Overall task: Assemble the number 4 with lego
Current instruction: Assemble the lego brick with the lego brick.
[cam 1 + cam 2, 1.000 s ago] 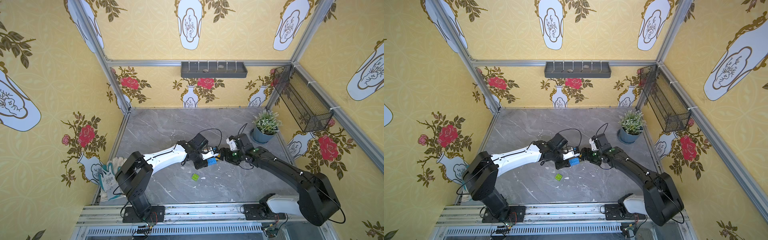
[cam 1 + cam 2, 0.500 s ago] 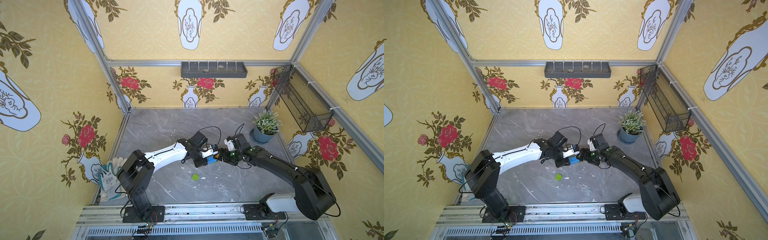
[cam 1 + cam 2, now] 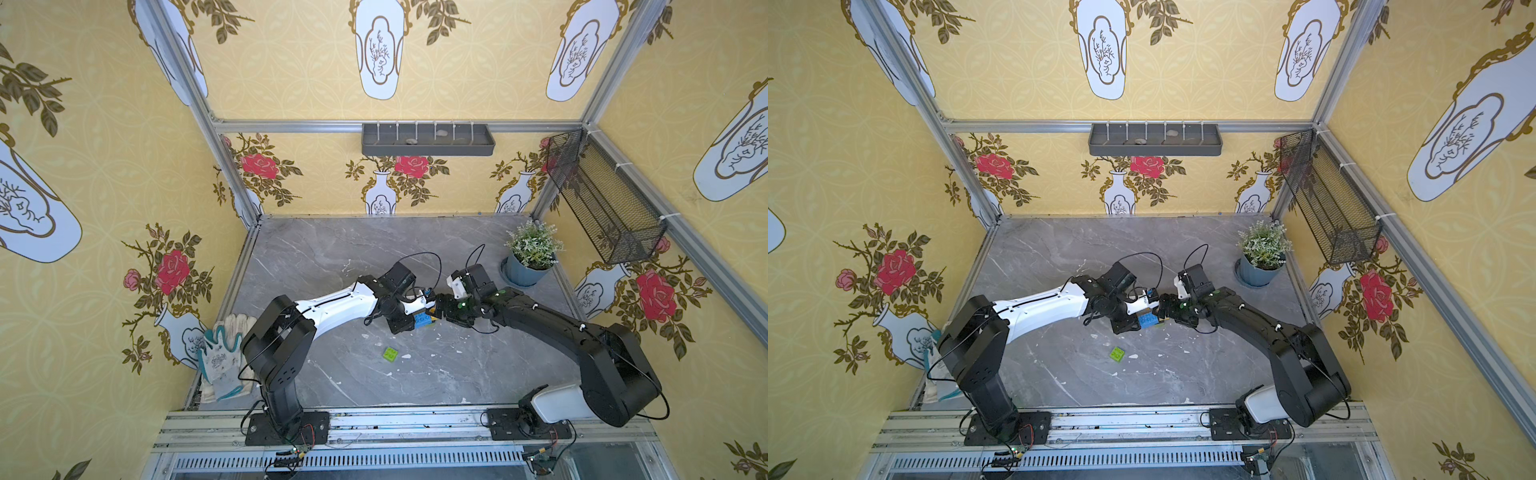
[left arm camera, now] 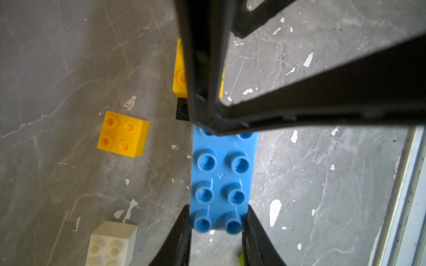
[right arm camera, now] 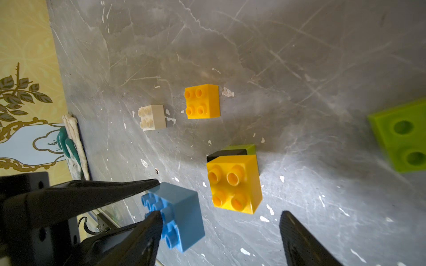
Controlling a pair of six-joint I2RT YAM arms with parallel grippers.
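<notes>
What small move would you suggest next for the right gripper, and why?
Probably close the right gripper on the stacked yellow brick. Its open jaws frame that brick, which sits on a green brick, while the left gripper holds the blue brick close beside it. Bracing the stack should let the blue brick be pressed on.

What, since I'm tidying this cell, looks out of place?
Work gloves lie crumpled at the table's left edge; they look like stray clutter. White flecks dot the marble, like chipped paint.
</notes>
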